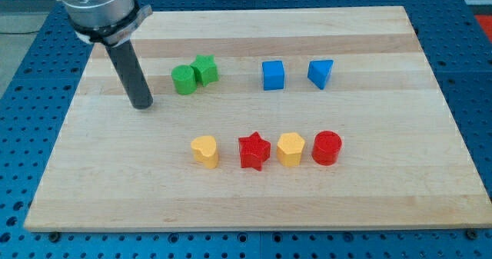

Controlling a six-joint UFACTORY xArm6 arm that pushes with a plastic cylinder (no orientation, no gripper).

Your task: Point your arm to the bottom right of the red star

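The red star lies on the wooden board in a row near the view's bottom middle. A yellow heart is on its left. A yellow hexagon is close on its right, then a red cylinder. My tip touches the board at the view's upper left, far up and left of the red star and left of the green blocks.
A green cylinder and a green star touch each other right of my tip. A blue cube and a blue triangle sit further right. Blue perforated table surrounds the board.
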